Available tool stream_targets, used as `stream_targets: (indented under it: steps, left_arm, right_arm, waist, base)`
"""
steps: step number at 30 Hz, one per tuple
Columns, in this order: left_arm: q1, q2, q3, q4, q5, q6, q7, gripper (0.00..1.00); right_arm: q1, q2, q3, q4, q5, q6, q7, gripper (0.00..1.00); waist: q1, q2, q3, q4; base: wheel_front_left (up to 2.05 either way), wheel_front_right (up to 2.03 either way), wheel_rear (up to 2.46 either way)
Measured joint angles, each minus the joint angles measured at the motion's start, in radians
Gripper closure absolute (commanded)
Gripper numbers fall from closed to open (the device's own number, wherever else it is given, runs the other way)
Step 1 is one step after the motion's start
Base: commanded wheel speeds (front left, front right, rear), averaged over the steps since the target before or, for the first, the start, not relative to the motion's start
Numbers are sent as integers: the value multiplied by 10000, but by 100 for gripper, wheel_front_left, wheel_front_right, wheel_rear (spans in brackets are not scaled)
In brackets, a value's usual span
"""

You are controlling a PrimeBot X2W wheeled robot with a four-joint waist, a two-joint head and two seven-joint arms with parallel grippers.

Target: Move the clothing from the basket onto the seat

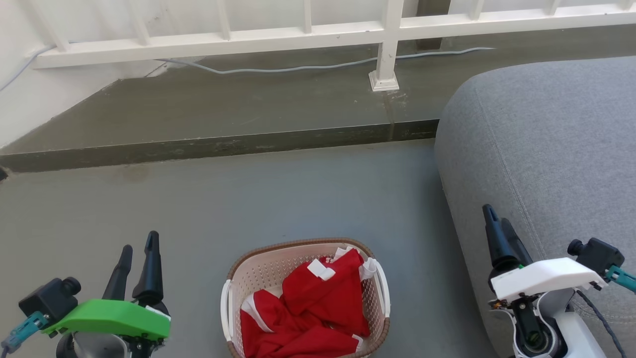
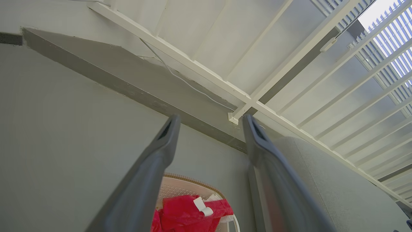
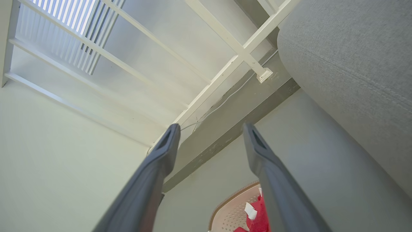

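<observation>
Red clothing (image 1: 318, 308) with white trim lies crumpled in the cream basket (image 1: 258, 278), which stands on the floor at the bottom centre of the head view. The big grey seat (image 1: 546, 149) rises at the right. My left gripper (image 1: 140, 246) is open at the lower left, well left of the basket, holding nothing. My right gripper (image 1: 498, 216) is open at the lower right, in front of the seat's side. In the left wrist view the clothing (image 2: 183, 212) and basket (image 2: 180, 188) show between my open fingers (image 2: 161, 151). The right wrist view shows the basket (image 3: 231, 209) low and the seat (image 3: 354, 64) at the right.
A raised concrete step (image 1: 223, 144) crosses the floor beyond the basket. Behind it stands a white railing (image 1: 387, 44) with a post base, and a grey cable (image 1: 298, 67) runs along the ledge. Bare grey floor (image 1: 298, 199) lies between basket and step.
</observation>
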Motion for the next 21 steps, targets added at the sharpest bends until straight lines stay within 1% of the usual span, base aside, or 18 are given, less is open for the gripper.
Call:
stream_targets:
  steps: [2,5,8,10,21]
  left_arm:
    - [10,0,-42,-58,167,56,-27,0]
    - [29,15,-115,-155,782,182,-123,0]
    - [75,40,-268,-205,1356,291,-219,0]
    - [105,40,-355,-236,1753,322,-297,0]
    - [221,40,-681,-556,3513,671,-644,0]
  right_arm:
    - [0,2,58,-23,-182,-59,-56,0]
    - [0,-4,169,-50,-623,-75,-127,0]
    - [0,-8,320,-111,-1078,-230,-245,0]
    - [0,-8,407,-151,-1373,-236,-305,0]
    - [-2,-29,834,-382,-2955,-495,-694,0]
  waist:
    - [0,0,3,-1]
    - [0,0,11,-5]
    - [0,0,20,-7]
    - [0,0,25,-9]
    - [0,0,36,-11]
  base:
    - [0,0,0]
    - [0,0,0]
    - [0,0,0]
    - [0,0,0]
    - [0,0,0]
